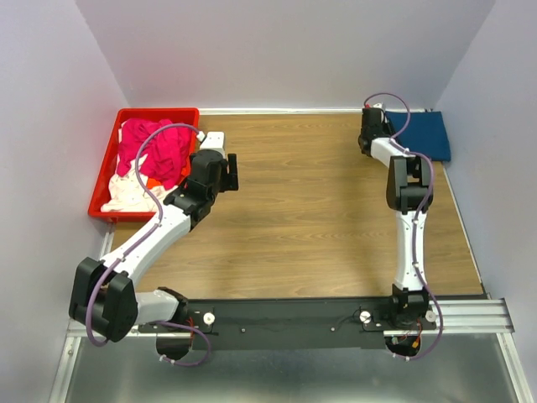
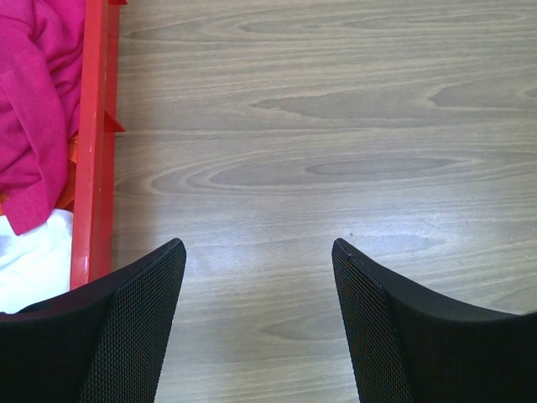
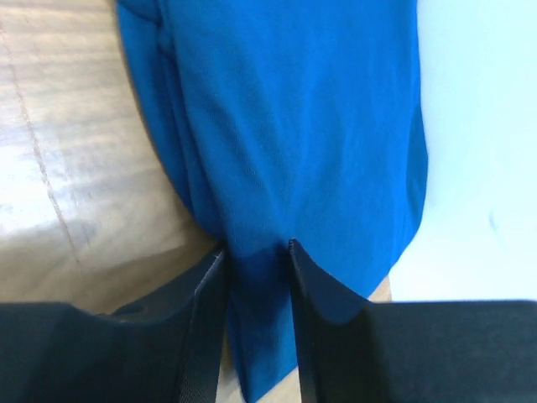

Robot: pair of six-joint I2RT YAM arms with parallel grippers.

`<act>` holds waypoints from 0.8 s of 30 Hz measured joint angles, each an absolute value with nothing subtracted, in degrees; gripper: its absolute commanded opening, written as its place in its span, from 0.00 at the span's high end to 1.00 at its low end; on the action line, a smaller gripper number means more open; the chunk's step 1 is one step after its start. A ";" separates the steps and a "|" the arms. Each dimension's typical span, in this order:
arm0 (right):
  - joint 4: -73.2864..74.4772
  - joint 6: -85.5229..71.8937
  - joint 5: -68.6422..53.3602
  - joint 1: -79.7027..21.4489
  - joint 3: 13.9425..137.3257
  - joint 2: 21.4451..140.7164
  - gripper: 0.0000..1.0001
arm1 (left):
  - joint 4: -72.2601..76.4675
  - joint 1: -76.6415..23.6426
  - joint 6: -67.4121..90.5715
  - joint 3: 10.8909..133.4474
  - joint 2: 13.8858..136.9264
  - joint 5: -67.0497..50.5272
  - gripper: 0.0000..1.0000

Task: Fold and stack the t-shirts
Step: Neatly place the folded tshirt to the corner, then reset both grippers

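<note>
Left of centre, the left gripper (image 2: 256,245) hovered over bare table (image 2: 352,126), its jaws spread wide with nothing between them, just beside the red crate (image 2: 96,168). Inside the crate lay a loose heap: a pink shirt (image 1: 159,144) on top, a white shirt (image 1: 124,195) at the near end, and a scrap of orange cloth (image 1: 154,179) between them. Farther off, the right gripper (image 3: 255,245) sat at the left edge of the blue shirt (image 3: 294,126), which lay as a flat rectangle in the far right corner, against the wall (image 1: 495,101). Its jaws stood narrowly apart with a fold of blue cloth between them. Whether they pinched it or only straddled it could not be told.
</note>
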State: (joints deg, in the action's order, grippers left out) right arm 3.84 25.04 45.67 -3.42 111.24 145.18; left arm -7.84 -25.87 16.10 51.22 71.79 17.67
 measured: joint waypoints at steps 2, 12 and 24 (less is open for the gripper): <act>3.92 24.23 45.60 -3.36 109.43 143.59 0.43 | -7.86 -25.87 16.10 51.22 71.33 17.78 0.21; 13.19 11.27 36.32 -8.58 95.88 121.86 0.10 | -7.97 -25.56 16.32 51.44 69.54 20.01 0.20; 15.35 -13.80 1.34 -10.48 74.67 80.07 0.00 | -15.16 -16.67 16.38 79.09 90.19 21.63 0.17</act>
State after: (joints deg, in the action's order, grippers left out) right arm 15.35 -13.80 1.34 -10.48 74.67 80.07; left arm -15.16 -16.67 16.38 79.09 90.19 21.63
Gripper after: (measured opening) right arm 0.939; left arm 0.830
